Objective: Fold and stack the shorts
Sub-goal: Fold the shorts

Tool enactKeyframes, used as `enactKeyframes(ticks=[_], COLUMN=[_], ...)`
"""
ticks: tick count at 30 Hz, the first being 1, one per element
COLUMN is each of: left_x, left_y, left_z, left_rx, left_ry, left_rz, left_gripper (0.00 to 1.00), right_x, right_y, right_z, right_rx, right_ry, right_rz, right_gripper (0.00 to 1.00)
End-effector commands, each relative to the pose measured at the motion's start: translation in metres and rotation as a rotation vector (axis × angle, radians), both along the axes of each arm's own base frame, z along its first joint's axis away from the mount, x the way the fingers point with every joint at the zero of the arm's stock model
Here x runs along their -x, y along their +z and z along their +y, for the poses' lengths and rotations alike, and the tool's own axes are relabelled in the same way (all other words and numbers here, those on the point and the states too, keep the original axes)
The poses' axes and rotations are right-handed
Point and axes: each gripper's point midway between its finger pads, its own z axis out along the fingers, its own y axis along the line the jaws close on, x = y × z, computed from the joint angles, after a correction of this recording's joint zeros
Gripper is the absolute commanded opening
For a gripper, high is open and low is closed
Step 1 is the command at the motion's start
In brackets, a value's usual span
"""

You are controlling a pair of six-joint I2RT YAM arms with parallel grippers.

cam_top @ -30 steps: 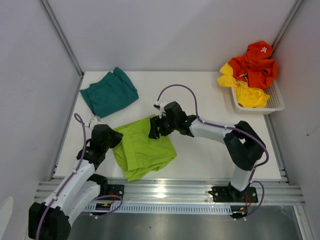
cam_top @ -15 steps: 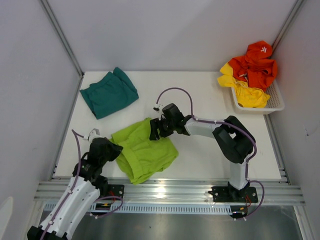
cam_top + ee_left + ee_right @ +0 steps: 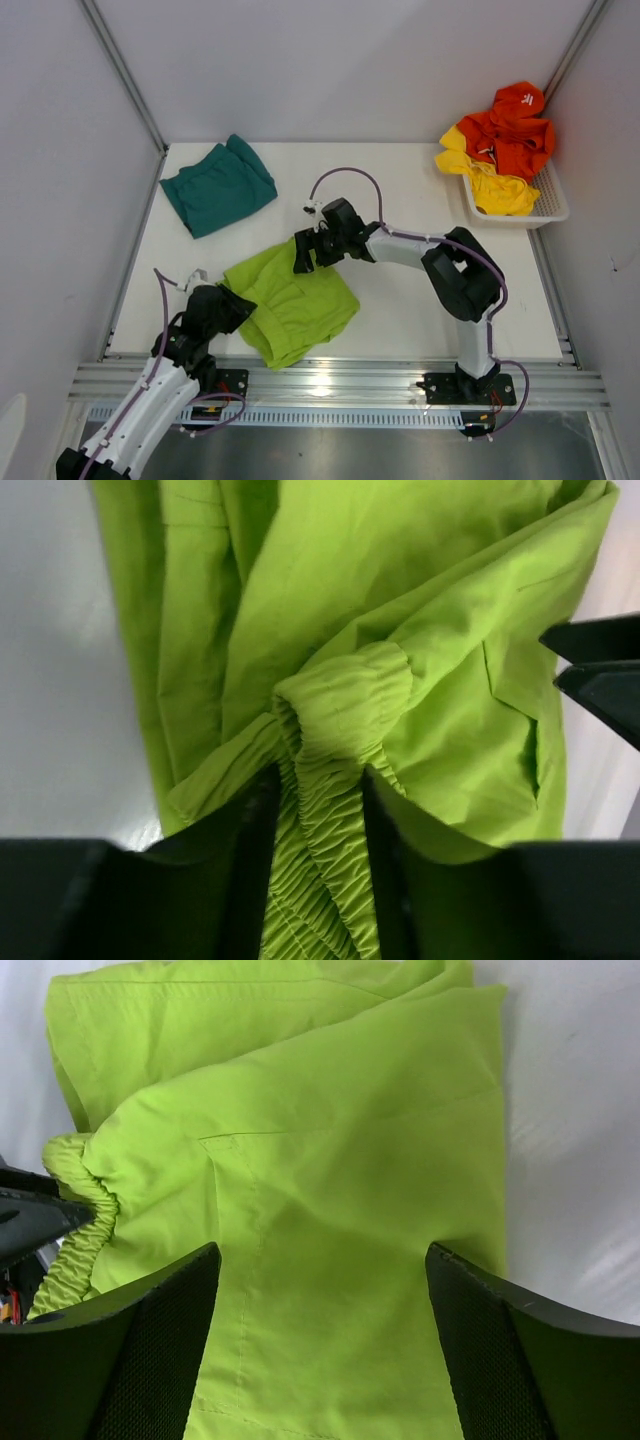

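Note:
The lime green shorts (image 3: pixel 295 305) lie crumpled at the table's front middle. My left gripper (image 3: pixel 235 308) is opening around their elastic waistband (image 3: pixel 320 820) at the left edge of the cloth. My right gripper (image 3: pixel 303 255) is open over the far edge of the same shorts (image 3: pixel 320 1210), its fingers (image 3: pixel 170 1330) spread wide with the fabric flat between them. The teal shorts (image 3: pixel 218 186) lie folded at the back left, apart from both grippers.
A white plastic basket (image 3: pixel 548 200) at the back right holds orange (image 3: pixel 512 128) and yellow (image 3: pixel 490 180) garments. Grey walls close in the table on the left, back and right. The metal rail runs along the near edge.
My left gripper has pulled back toward the near edge with the waistband, dragging the lime shorts' left side. My right gripper has lowered slightly over the far edge.

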Motion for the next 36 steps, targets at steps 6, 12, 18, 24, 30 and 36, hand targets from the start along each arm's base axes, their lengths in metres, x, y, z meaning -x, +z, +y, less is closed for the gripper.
enactKeyframes(ticks=[6,12,18,24,30,36], left_x=[0.009,0.004,0.004,0.01,0.019,0.022], left_y=[-0.001,0.021,0.029,0.037,0.052,0.051], left_z=[-0.019,-0.024,-0.025,-0.029,-0.02,-0.014], left_rx=[0.039,0.047,0.022,0.031,0.03,0.017], left_ry=[-0.113,-0.13,-0.155,-0.172,-0.116,-0.074], left_rz=[0.012,-0.012,0.0,0.034,0.071,0.112], left_gripper=[0.58,0.59,0.6,0.61,0.72,0.84], right_x=[0.002,-0.01,-0.014,-0.022,-0.03,-0.033], right_y=[-0.016,-0.017,0.006,0.011,0.007,0.002], right_z=[0.002,-0.013,-0.02,-0.029,-0.036,-0.039], right_rx=[-0.039,-0.137,-0.172,-0.136,-0.114,-0.108], right_ry=[0.08,0.043,0.058,0.033,0.008,-0.002], right_rz=[0.149,0.217,0.18,0.157,0.148,0.152], right_gripper=[0.83,0.83,0.85,0.86,0.87,0.88])
